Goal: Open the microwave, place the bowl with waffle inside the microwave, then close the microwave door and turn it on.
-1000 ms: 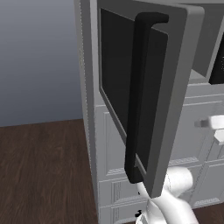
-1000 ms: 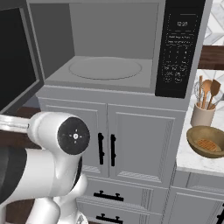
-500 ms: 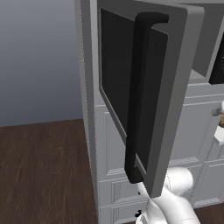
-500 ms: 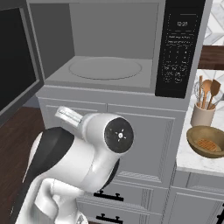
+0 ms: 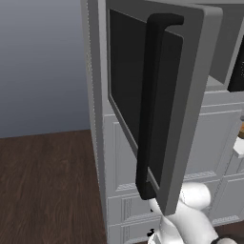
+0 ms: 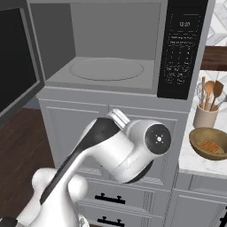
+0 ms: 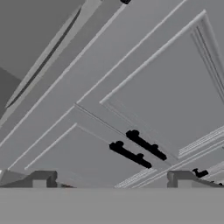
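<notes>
With the door [image 5: 162, 100] swung wide on its left hinge, your microwave [image 6: 117, 48] stands open, and the right base view shows a bare grey cavity with a round turntable [image 6: 106, 68] on its floor. The black bar handle [image 5: 150, 105] runs down the door's outer face, close to the left base camera, and the door panel hides most of the cabinet front behind it there. The dark keypad panel [image 6: 181, 48] sits on the microwave's right side.

Your bowl [image 6: 209, 142] rests on the counter [image 6: 195, 159] to the right of the microwave, below the level of the cavity, with the waffle [image 6: 211, 146] inside it. Just behind it stands a utensil holder [image 6: 206, 119] with wooden spoons.

Your arm's wrist joint [image 6: 133, 150] bulks in front of the panelled cabinet doors [image 6: 88, 133] under the microwave, between the camera and the lower drawers [image 6: 111, 201].

In the hand view your gripper [image 7: 111, 180] has its two fingertips [image 7: 41, 178] set wide apart with nothing between them. It faces a tilted pair of cabinet doors with two black handles [image 7: 138, 148] meeting side by side.
</notes>
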